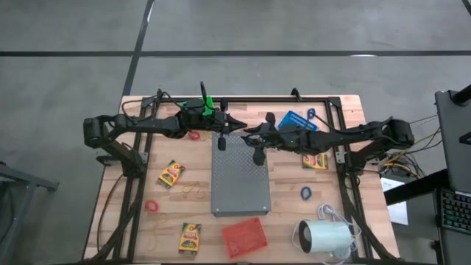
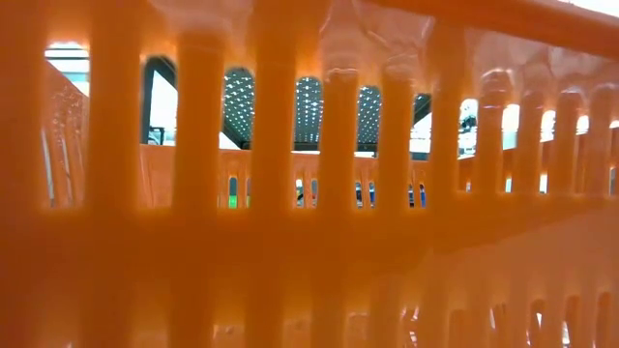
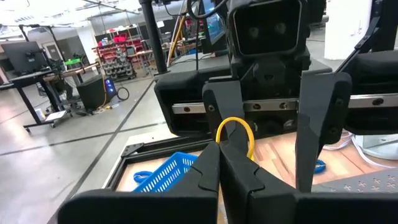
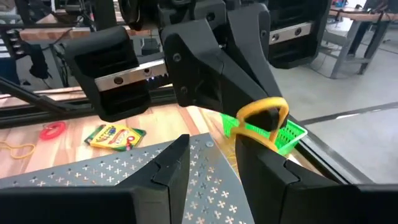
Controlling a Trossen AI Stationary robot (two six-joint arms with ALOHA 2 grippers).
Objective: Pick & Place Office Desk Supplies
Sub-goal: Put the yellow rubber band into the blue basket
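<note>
So I'm mid-handoff over the far end of the big grey perforated slab (image 1: 241, 182). My left gripper (image 3: 225, 163) is pinched tight on a small yellow rubber ring (image 3: 235, 134), holding it up in the air. My right gripper (image 4: 211, 160) is right across from it, fingers apart, one finger already touching the ring. Next bit looks fiddly: I reckon the right needs to clamp onto the ring before the left lets go, then carry it off, maybe to the little blue basket (image 3: 163, 175)
</note>
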